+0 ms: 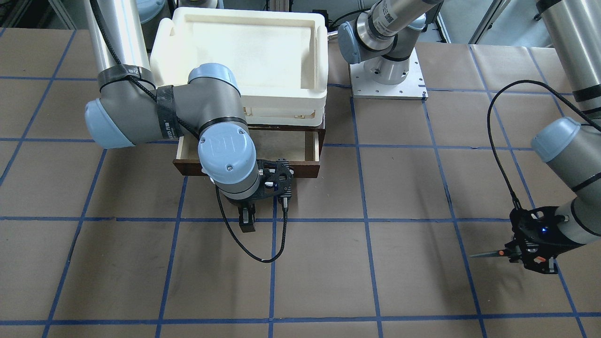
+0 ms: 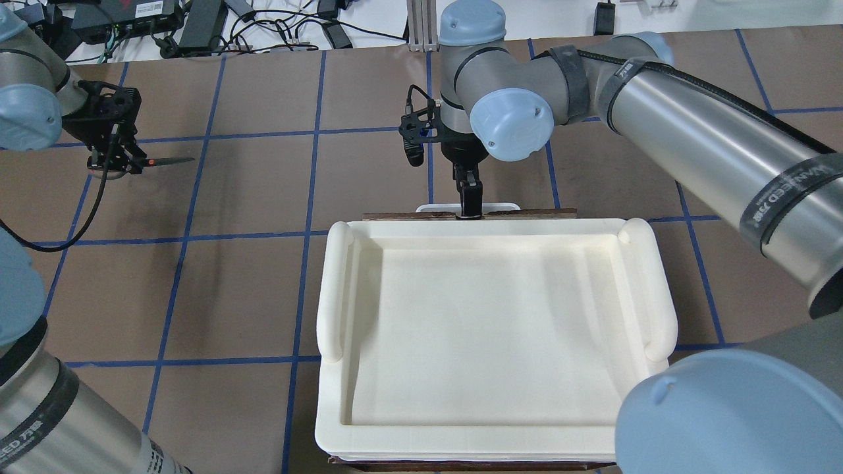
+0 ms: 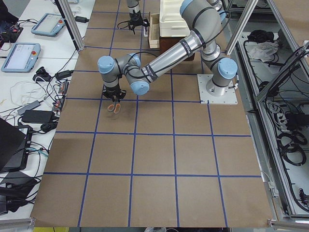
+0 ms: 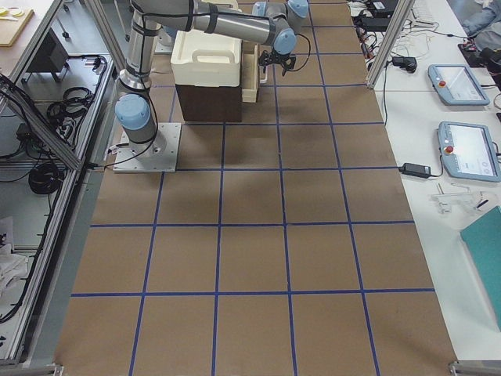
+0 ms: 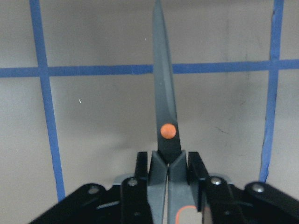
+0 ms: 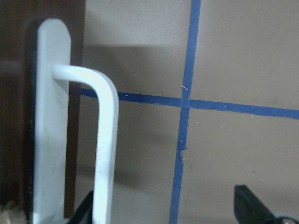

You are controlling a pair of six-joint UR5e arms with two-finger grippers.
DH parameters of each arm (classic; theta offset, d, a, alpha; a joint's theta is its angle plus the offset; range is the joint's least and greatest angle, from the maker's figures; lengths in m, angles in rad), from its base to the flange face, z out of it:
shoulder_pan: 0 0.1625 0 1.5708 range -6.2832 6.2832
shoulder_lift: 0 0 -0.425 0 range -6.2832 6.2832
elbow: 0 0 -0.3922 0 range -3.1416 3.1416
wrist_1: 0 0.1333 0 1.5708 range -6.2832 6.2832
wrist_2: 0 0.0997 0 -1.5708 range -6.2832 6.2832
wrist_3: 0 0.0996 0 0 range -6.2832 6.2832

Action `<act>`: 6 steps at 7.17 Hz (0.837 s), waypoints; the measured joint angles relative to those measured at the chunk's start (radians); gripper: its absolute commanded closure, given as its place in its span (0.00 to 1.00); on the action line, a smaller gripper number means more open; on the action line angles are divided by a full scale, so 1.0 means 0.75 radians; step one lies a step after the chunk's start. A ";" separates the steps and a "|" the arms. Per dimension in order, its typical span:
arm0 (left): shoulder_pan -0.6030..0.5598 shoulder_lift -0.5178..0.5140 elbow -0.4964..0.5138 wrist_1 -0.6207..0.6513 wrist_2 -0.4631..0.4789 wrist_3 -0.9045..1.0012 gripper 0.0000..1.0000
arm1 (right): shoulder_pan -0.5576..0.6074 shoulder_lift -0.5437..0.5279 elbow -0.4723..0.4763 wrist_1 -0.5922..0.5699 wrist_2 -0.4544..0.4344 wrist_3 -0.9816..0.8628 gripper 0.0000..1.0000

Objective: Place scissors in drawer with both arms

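Two grippers: one is at the drawer and the other carries the scissors.
Left gripper [image 5: 168, 163]: jaws pinched on the scissors [image 5: 163, 102] just behind the orange pivot. The closed blades run straight out ahead of the jaws, and the handles lie back between them.
Scissors' place: in the left jaws, over the bare table [image 1: 413, 188] and well apart from the drawer.
Right gripper [image 1: 247, 220]: jaws spread, not clamped. The white bar handle [image 6: 105, 140] stands just inside one finger, with the other finger well clear of it.
Drawer [image 1: 312, 148]: just behind the right jaws, pulled out from under the cream tray [image 1: 319, 56], with its pale floor showing.
Step in hand: opening looks still under way; the carry seems to be under way too.
Next move: probably bring the left jaws across until the blades lie over the open box, lower them, then part the jaws. The right arm partly covers the opening, so it may need to clear.
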 measured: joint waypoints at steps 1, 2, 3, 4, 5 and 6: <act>-0.017 0.014 0.000 -0.031 -0.017 -0.041 1.00 | -0.003 0.020 -0.034 -0.005 -0.001 -0.008 0.00; -0.028 0.028 0.000 -0.058 -0.026 -0.070 1.00 | -0.007 0.032 -0.062 -0.007 -0.002 -0.020 0.00; -0.039 0.044 -0.001 -0.085 -0.029 -0.097 1.00 | -0.013 0.042 -0.078 -0.009 -0.005 -0.029 0.00; -0.058 0.064 -0.002 -0.116 -0.030 -0.120 1.00 | -0.024 0.056 -0.097 -0.013 -0.012 -0.039 0.00; -0.079 0.084 -0.003 -0.144 -0.030 -0.145 1.00 | -0.031 0.075 -0.119 -0.022 -0.016 -0.048 0.00; -0.099 0.103 -0.004 -0.168 -0.030 -0.170 1.00 | -0.035 0.099 -0.139 -0.044 -0.016 -0.051 0.00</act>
